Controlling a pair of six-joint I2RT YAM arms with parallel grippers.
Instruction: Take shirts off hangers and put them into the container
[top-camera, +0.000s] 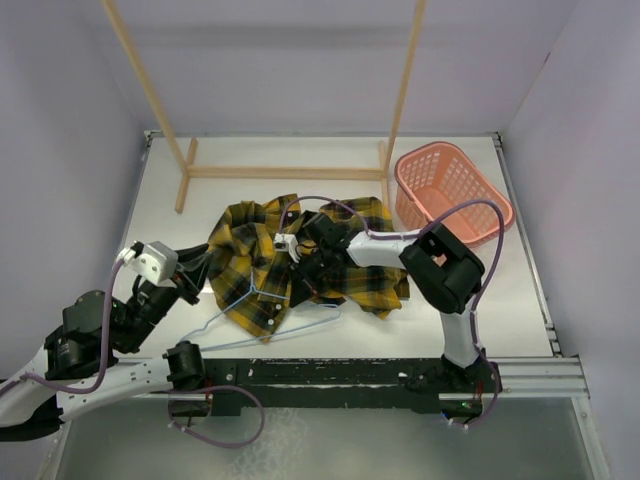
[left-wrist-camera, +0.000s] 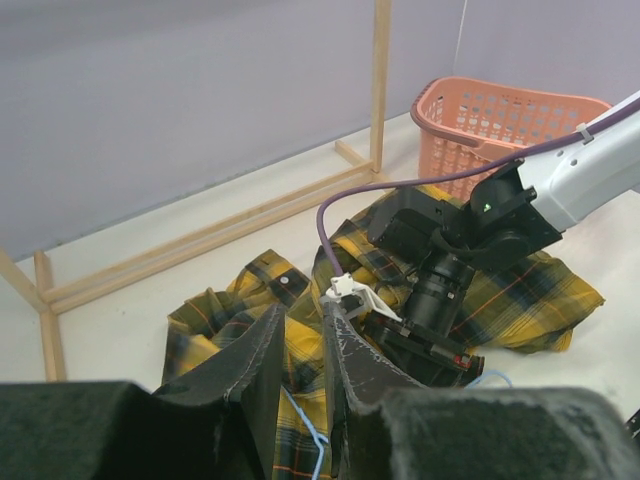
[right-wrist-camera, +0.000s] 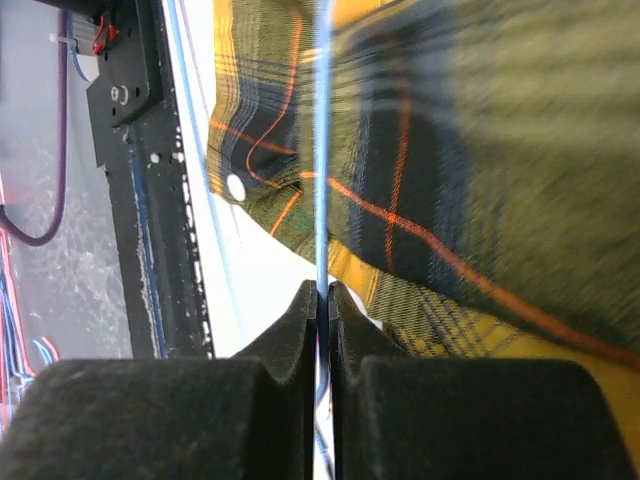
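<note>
Shirt (top-camera: 250, 255): yellow-and-black plaid, crumpled flat on the surface (top-camera: 490, 300), outside the basket (top-camera: 450, 190) and just beside its left wall. The nearest edge of the cloth stops short of the basket's near-left corner.

Hanger (right-wrist-camera: 322, 150): thin light-blue wire, lying with the shirt on the side away from the basket. Part of it runs under and over the cloth, and its long bar lies on bare surface nearer the arm bases.

Right gripper (right-wrist-camera: 322, 300): reaches over the shirt from the basket side, clenched on the hanger wire, pads pressed to it on both sides.

Left gripper (left-wrist-camera: 303, 325): farther from the basket than the shirt, at the cloth's far edge. Jaws stand narrowly apart with blue wire showing in the gap. It is not pinched.

Wooden rack (top-camera: 285, 172): stands behind the shirt, its foot rail level with the basket's far end.
</note>
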